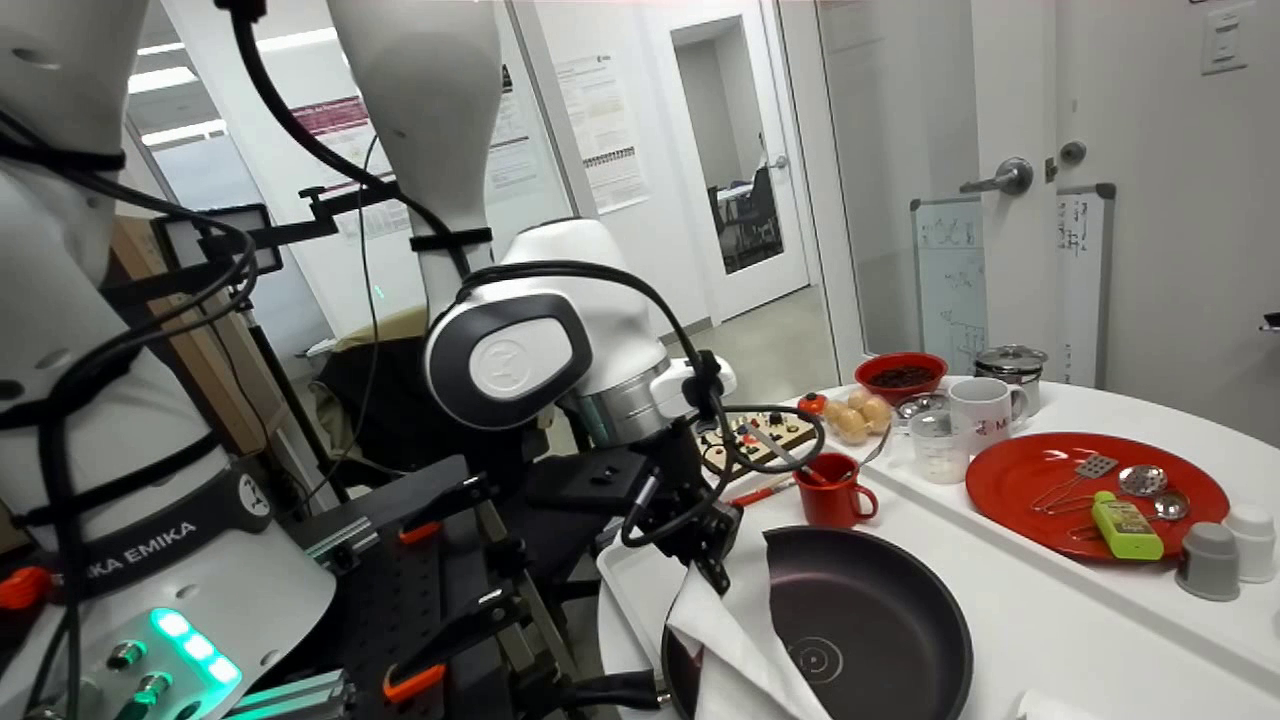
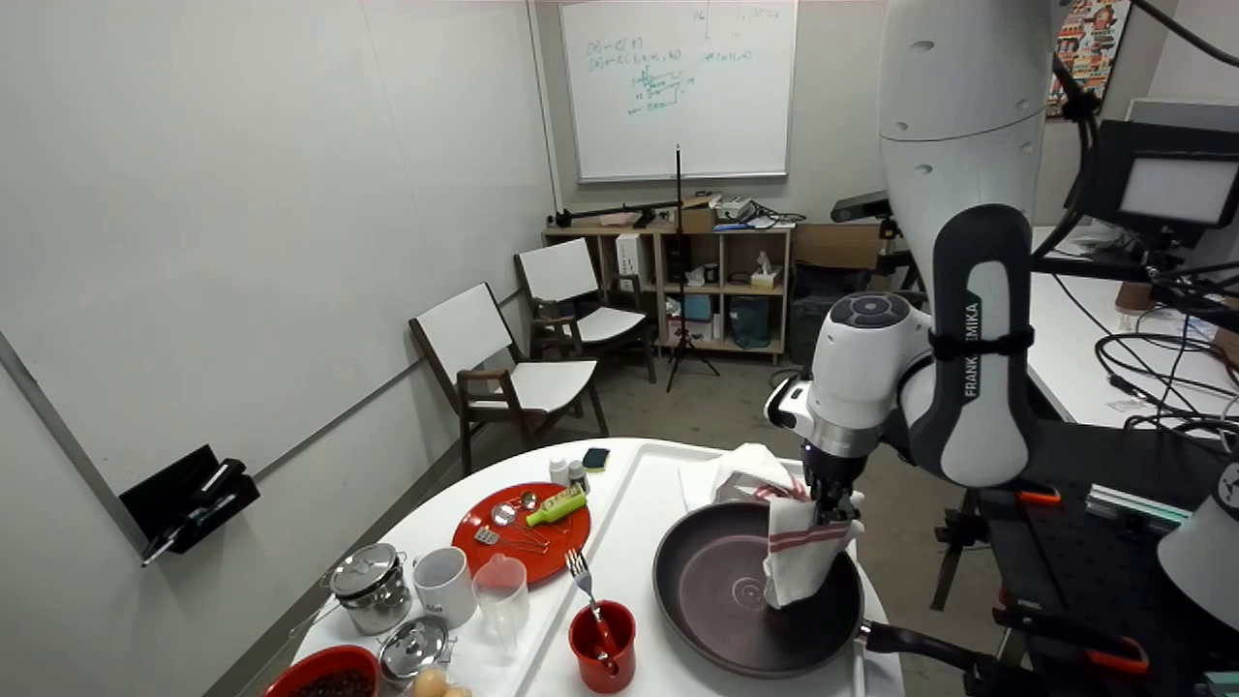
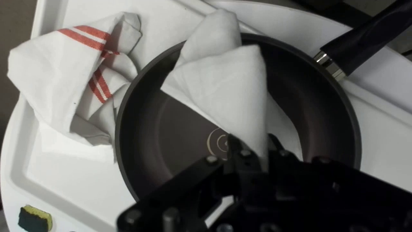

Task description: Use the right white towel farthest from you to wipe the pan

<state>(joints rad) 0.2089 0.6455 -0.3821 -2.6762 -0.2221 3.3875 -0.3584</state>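
Our white table [image 1: 1180, 430] bears a white tray [image 3: 74, 180], and on that sits the black pan [image 1: 870, 610]. In an exterior view we find the red plate [image 1: 1010, 465] at two o'clock from the pan. In the wrist view the white towel [image 3: 238, 87] hangs over the pan towards twelve, a second towel [image 3: 58, 77] lies beside it near ten, our gripper [image 3: 254, 145] is clamped tight on the white towel, and we see the sponge [image 3: 33, 220] at eight.

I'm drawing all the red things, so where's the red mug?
In an exterior view, the red mug stands right of the middle, just behind the black pan, with the robot's arm off to its left.
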